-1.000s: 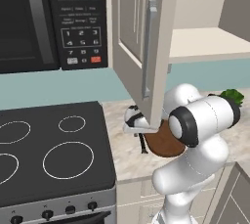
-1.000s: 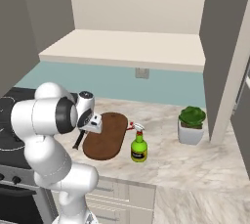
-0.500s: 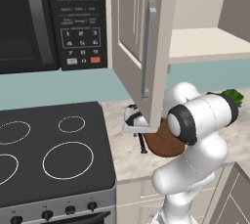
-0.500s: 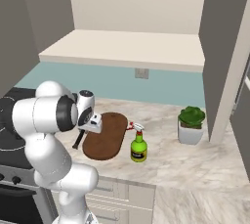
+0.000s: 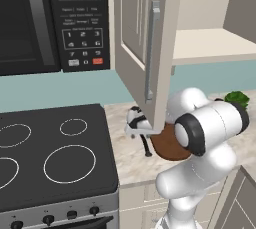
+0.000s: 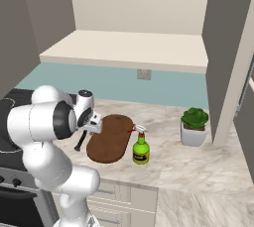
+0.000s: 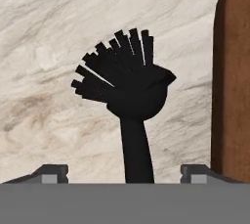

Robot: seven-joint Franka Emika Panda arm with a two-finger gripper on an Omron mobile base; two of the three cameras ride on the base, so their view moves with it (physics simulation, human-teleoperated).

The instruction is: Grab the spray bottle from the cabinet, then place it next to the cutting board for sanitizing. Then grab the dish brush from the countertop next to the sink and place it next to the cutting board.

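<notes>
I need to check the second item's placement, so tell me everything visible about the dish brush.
The dish brush is all black: a thin straight handle ending in a small round head with stiff, fanned bristles. It lies on the marbled countertop just beside the cutting board. The gripper is right over it, a fingertip on each side of the handle, apart from it.

One dish brush (image 7: 131, 96), one cutting board (image 6: 110, 138), one spray bottle (image 6: 141, 146) — one potted plant (image 6: 194, 126).

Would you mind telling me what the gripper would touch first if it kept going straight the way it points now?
Most likely the dish brush: its handle runs between the gripper's spread fingertips, bristly head ahead. Beyond lies the countertop, with the cutting board off to one side. Depth is unclear.
</notes>
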